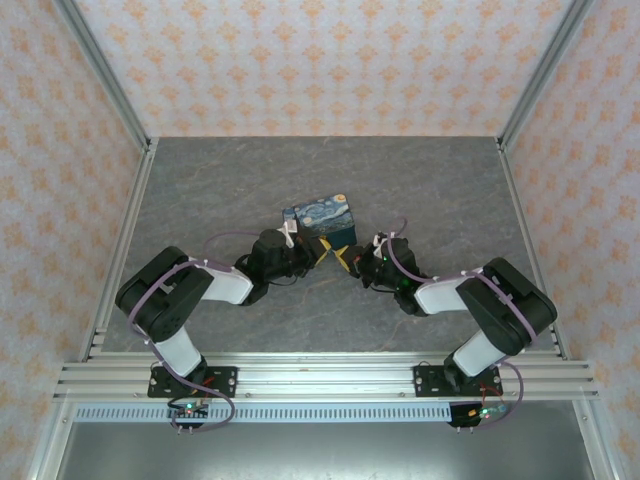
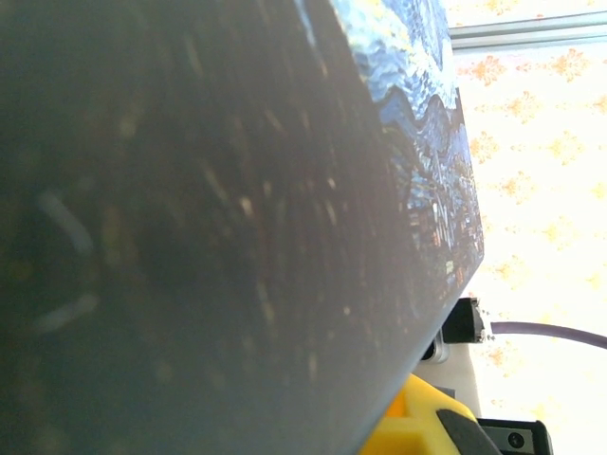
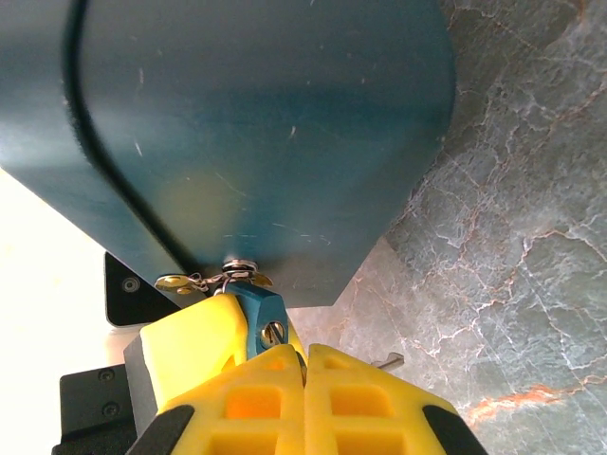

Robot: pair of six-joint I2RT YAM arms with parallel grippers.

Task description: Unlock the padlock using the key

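Here the right hand point(image 3: 289, 353) pinches the key point(image 3: 259, 309) against the padlock point(image 3: 256, 123).

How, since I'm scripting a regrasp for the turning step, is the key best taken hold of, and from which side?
Take the key by its flat teal head, one pad on each broad face, coming straight at the teal edge of the padlock where it sits. Only the head sticks out there, and its flat faces should resist slipping when twisted. The right gripper is shut on it this way.
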